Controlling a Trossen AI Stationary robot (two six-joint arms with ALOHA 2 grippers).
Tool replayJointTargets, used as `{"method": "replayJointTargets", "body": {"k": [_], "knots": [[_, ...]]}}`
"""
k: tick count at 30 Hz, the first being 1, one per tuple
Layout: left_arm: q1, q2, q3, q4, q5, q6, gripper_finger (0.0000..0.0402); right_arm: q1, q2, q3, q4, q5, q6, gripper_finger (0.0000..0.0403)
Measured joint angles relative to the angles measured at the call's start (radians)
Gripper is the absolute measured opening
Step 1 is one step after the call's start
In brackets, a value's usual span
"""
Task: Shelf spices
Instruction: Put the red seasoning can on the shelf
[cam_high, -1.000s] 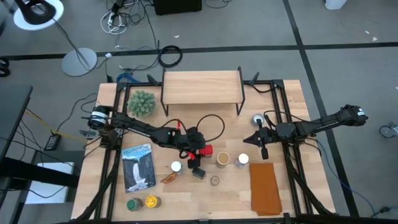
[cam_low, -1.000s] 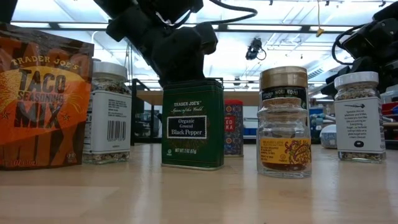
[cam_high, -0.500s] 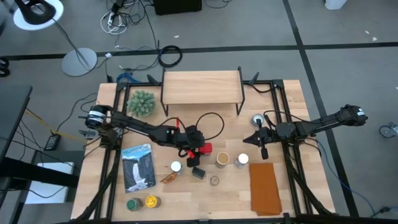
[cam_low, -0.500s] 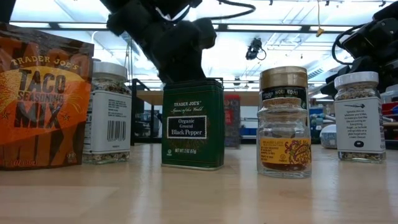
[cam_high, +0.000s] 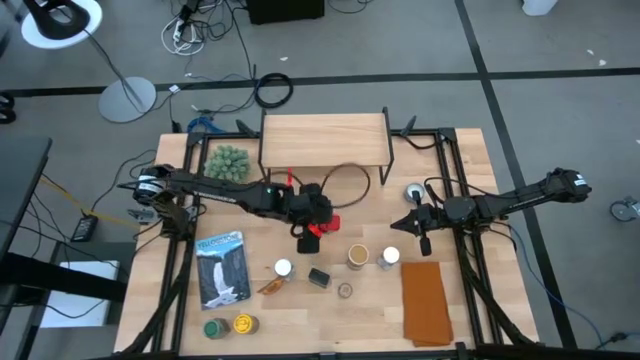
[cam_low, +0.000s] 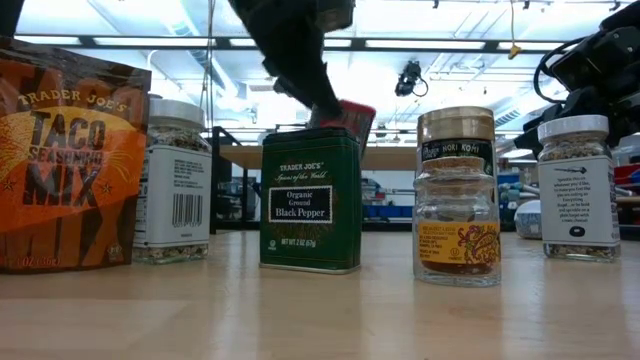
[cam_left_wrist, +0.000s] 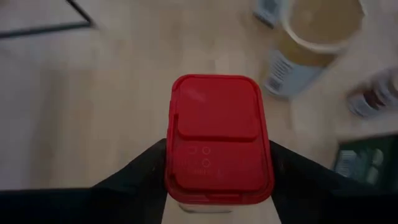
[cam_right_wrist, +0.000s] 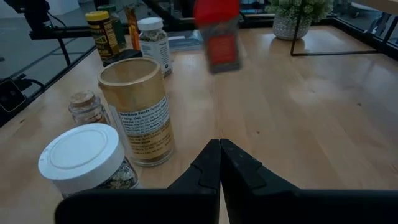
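Red-lidded jar (cam_left_wrist: 217, 143) is up off the table, pinched between the left claw's (cam_high: 313, 228) 2 fingers, with the shelf (cam_high: 324, 139) just beyond the claw. Right claw (cam_high: 424, 231) waits shut, off to the side. Risk: the grip sits near the lid, so a quick swing could tilt it or clip the shelf's edge.

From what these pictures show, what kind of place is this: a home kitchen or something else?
Probably a robotics lab or workshop, not a kitchen. The wooden table stands on grey floor with loose cables lying about, long ceiling lights run overhead, and the spices sit between two robot arms as a staged task.
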Motion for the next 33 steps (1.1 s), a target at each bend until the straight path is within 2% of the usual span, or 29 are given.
{"method": "replayJointTargets", "body": {"k": [8,15,23,33], "knots": [[0.111,-0.201,-0.005,-0.068,-0.005,0.051,0.0229,0.000,0.000,0.000,0.017,0.000,0.000,0.0008],[0.237,-0.393,-0.044,-0.125,0.002,0.157,0.0229,0.000,0.000,0.000,0.023,0.000,0.000,0.0008],[0.436,-0.425,-0.079,-0.161,0.084,0.228,0.0230,0.000,0.000,0.000,0.028,0.000,0.000,0.0008],[0.708,-0.404,-0.130,-0.041,0.349,0.265,0.0230,0.000,0.000,0.000,0.035,0.000,0.000,0.0008]]}}
